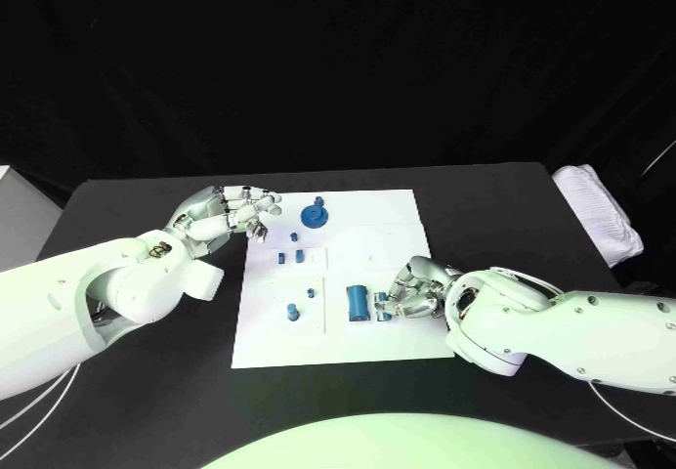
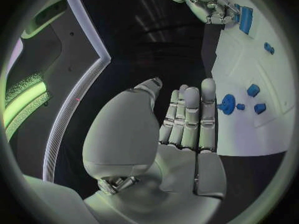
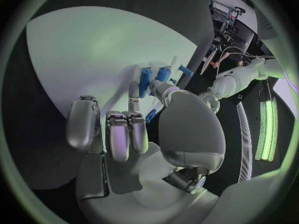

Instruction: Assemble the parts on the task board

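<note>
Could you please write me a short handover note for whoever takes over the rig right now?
Left hand: holds nothing, fingers apart, at the board's far left corner.
Right hand: fingers curled by the large cylinder at the board's near right; whether it grips a part I cannot tell.
Parts: round disc at the far edge, small pieces mid-board, two more nearer the robot.
Done: hard to judge from here.
Left: most parts still look separate.

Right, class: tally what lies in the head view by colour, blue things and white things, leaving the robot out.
Blue parts: 9, one close against the right hand
White task board: 1
White folded cloth: 1
Total: 11
</note>
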`<action>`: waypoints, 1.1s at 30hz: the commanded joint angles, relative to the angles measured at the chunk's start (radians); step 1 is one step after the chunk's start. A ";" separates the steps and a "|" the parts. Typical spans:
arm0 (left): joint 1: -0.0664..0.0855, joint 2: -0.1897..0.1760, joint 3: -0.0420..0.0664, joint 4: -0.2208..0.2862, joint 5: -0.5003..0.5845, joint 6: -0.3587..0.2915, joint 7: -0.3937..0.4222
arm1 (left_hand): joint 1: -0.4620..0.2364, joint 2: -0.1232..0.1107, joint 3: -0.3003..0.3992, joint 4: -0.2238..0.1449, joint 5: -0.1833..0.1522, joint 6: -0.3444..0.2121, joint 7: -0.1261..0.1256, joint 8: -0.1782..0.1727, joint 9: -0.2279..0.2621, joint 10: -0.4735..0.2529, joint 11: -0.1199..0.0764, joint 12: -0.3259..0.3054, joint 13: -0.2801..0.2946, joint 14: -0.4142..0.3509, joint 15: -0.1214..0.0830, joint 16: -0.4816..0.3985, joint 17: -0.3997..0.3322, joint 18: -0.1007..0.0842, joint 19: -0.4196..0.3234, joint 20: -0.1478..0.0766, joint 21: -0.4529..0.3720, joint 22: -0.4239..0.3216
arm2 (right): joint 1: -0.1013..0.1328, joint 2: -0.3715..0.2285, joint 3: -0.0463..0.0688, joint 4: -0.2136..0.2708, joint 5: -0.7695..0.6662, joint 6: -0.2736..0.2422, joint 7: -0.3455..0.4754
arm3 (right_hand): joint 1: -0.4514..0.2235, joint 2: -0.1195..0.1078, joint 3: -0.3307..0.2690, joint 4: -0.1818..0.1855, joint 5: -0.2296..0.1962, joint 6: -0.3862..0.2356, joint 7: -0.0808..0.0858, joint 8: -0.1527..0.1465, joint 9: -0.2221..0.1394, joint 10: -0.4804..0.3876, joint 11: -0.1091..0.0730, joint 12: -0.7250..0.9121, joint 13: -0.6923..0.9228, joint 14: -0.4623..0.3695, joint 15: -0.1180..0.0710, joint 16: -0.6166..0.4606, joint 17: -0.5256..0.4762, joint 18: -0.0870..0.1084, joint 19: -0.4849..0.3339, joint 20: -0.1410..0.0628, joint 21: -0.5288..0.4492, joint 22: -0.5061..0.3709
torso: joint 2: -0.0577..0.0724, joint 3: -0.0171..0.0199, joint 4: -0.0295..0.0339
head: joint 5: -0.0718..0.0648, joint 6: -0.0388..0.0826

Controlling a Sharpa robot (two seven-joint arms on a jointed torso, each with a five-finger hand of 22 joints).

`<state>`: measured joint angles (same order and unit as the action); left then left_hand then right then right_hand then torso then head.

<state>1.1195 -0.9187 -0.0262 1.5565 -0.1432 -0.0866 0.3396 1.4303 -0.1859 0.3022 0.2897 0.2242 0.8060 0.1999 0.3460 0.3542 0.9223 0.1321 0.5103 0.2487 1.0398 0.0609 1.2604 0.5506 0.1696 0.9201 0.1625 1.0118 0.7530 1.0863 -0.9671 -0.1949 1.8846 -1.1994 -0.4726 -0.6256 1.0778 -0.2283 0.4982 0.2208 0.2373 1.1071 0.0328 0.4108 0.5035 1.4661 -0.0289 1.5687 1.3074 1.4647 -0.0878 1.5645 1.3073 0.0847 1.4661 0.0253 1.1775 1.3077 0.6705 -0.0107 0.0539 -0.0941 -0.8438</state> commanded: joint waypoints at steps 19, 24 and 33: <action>-0.001 0.002 0.000 -0.001 -0.007 0.017 -0.004 | 0.000 0.008 -0.006 -0.002 0.001 -0.007 -0.001 0.006 -0.001 -0.006 -0.001 0.004 -0.001 0.000 0.003 -0.003 -0.001 0.012 0.002 0.001 -0.006 -0.001 | -0.001 0.011 0.000 -0.014 -0.023 0.020 0.021 | -0.016 0.019 -0.179 0.066 -0.136 0.001 0.003 0.010 -0.013 0.105 -0.006 0.002 0.263 0.106 -0.005 0.006 0.263 -0.018 0.031 -0.009 -0.009 0.123 | 0.001 0.0014 -0.0020 | 0.001 0.001; -0.001 0.003 0.000 -0.001 -0.007 0.017 -0.005 | 0.001 0.011 -0.006 -0.001 0.001 -0.007 -0.001 0.006 -0.001 -0.007 -0.001 0.004 -0.001 0.001 0.003 -0.003 0.000 0.012 0.002 0.001 -0.006 -0.001 | -0.001 0.010 0.000 -0.012 -0.020 0.038 0.027 | 0.029 0.027 -0.191 0.058 -0.133 -0.001 0.003 0.009 -0.017 0.105 -0.006 0.002 0.263 0.106 -0.005 0.006 0.263 -0.018 0.031 -0.009 -0.012 0.123 | -0.001 0.0013 -0.0005 | -0.001 0.000; -0.001 0.003 0.000 -0.002 -0.007 0.017 -0.006 | 0.001 0.011 -0.006 -0.001 0.001 -0.007 -0.001 0.006 -0.001 -0.007 -0.001 0.004 -0.001 0.001 0.003 -0.003 0.000 0.012 0.002 0.001 -0.006 -0.001 | -0.001 -0.003 0.000 -0.007 -0.027 0.006 0.050 | 0.081 0.035 -0.158 0.040 -0.084 -0.004 0.002 0.007 -0.023 0.105 -0.007 0.002 0.263 0.106 -0.007 0.006 0.263 -0.017 0.030 -0.010 -0.018 0.123 | -0.001 0.0013 -0.0007 | 0.000 -0.001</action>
<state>1.1195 -0.9178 -0.0265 1.5533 -0.1470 -0.0858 0.3298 1.4303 -0.1859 0.3022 0.2896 0.2242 0.8060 0.1999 0.3460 0.3543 0.9222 0.1321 0.5103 0.2487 1.0398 0.0609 1.2604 0.5506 0.1696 0.9201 0.1625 1.0118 0.7532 1.0860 -0.9660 -0.1949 1.8736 -1.2138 -0.4591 -0.6095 1.1531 -0.1921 0.3348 0.2584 0.1476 1.1087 0.0312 0.4177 0.4821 1.4661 -0.0289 1.5687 1.3073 1.4647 -0.0878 1.5645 1.3073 0.0847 1.4625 0.0217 1.1620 1.3074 0.6702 -0.0093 0.0532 -0.0952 -0.8451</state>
